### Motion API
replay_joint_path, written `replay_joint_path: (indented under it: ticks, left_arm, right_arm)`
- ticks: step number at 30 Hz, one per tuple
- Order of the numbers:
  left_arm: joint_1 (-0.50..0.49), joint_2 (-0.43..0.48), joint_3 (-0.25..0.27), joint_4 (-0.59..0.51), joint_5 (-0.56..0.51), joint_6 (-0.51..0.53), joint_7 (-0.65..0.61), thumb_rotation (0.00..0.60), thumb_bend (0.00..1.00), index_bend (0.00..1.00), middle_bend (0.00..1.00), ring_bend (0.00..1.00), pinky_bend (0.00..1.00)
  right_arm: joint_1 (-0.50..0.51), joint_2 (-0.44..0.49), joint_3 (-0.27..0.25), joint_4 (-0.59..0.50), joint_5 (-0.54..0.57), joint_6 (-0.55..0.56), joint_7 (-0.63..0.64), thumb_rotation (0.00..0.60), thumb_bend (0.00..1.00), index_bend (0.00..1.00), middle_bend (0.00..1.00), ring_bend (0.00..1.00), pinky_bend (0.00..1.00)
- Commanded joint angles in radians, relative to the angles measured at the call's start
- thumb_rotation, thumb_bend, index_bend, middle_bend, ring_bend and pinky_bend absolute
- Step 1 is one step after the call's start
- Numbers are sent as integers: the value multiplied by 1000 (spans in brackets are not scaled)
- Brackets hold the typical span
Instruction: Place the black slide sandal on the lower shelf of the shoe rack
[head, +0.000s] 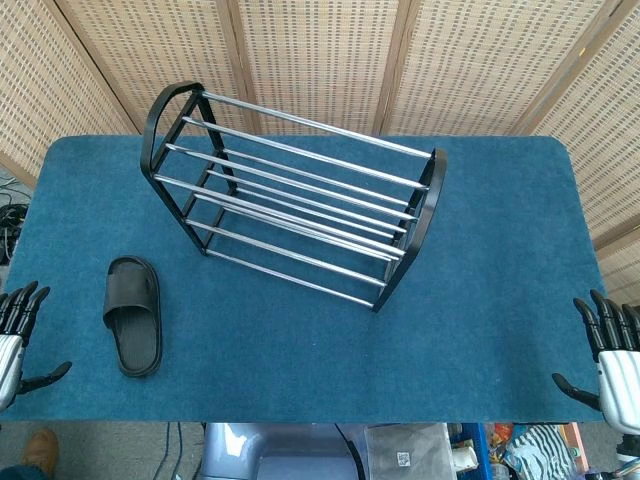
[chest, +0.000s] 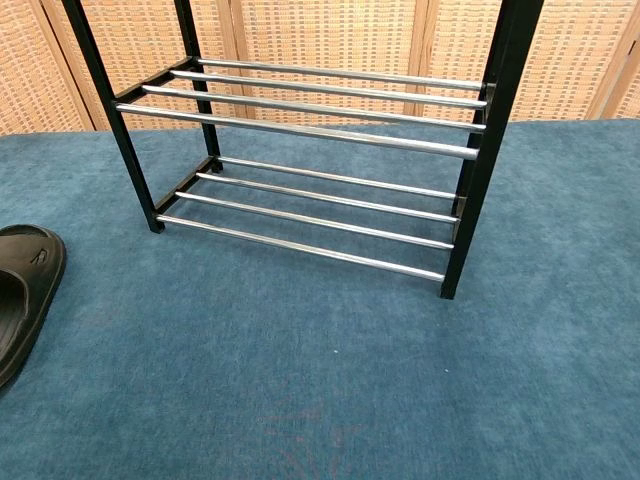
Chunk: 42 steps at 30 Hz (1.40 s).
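Observation:
The black slide sandal (head: 133, 313) lies flat on the blue table cover, left of the shoe rack; the chest view shows only part of the sandal (chest: 22, 295) at the left edge. The shoe rack (head: 290, 190) has a black frame and chrome bars, and nothing lies on its lower shelf (chest: 315, 215). My left hand (head: 14, 335) hovers at the table's left front edge, fingers spread, holding nothing, a short way left of the sandal. My right hand (head: 612, 360) waits at the right front edge, fingers apart and empty. Neither hand shows in the chest view.
The blue table cover (head: 480, 300) spreads wide in front of and to the right of the rack. Wicker screens (head: 330, 50) stand behind the table. Clutter sits on the floor below the front edge (head: 420, 450).

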Motion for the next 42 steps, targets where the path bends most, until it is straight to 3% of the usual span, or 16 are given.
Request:
replay_joint_path:
  ticks: [1, 6, 8, 10, 13, 15, 17, 27, 32, 42]
  left_arm:
    - [-1, 1, 0, 0, -1, -3, 0, 600, 146, 0, 0, 0, 0]
    - [-9, 6, 3, -1, -6, -26, -10, 600, 156, 0, 0, 0, 0]
    - [-23, 11, 3, -1, -18, -61, -36, 600, 288, 0, 0, 0, 0]
    - [-43, 14, -4, 0, -47, -109, -72, 600, 598, 0, 0, 0, 0]
    - [-107, 16, -26, 33, -109, -247, -208, 600, 929, 0, 0, 0, 0]
    - [-155, 14, -40, 80, -141, -355, -343, 600, 999, 0, 0, 0, 0]
    - [-194, 3, -50, 138, -157, -443, -472, 600, 1000, 0, 0, 0, 0]
    - [-301, -140, -132, 384, -231, -685, -981, 600, 1000, 0, 0, 0, 0]
    - [-332, -198, -153, 454, -275, -733, -989, 600, 1000, 0, 0, 0, 0]
    - [-390, -261, -180, 495, -376, -849, -919, 600, 1000, 0, 0, 0, 0]
  right_arm:
    - [1, -1, 0, 1, 1, -1, -2, 600, 0, 0, 0, 0, 0]
    - [1, -2, -1, 0, 3, -3, -3, 600, 0, 0, 0, 0, 0]
    - [1, -2, 0, 0, 3, -3, -2, 600, 0, 0, 0, 0, 0]
    - [1, -2, -1, 0, 3, -4, -1, 600, 0, 0, 0, 0, 0]
    - [2, 0, 0, -1, 7, -8, 2, 600, 0, 0, 0, 0, 0]
    - [2, 2, 1, -2, 12, -9, 6, 600, 0, 0, 0, 0, 0]
    - [2, 5, 3, -3, 15, -9, 12, 600, 0, 0, 0, 0, 0]
    - [10, 9, 6, -2, 31, -26, 20, 600, 0, 0, 0, 0, 0]
    - [10, 14, 5, -4, 31, -28, 28, 600, 0, 0, 0, 0, 0]
    - [7, 26, 5, -6, 30, -22, 53, 600, 0, 0, 0, 0, 0]
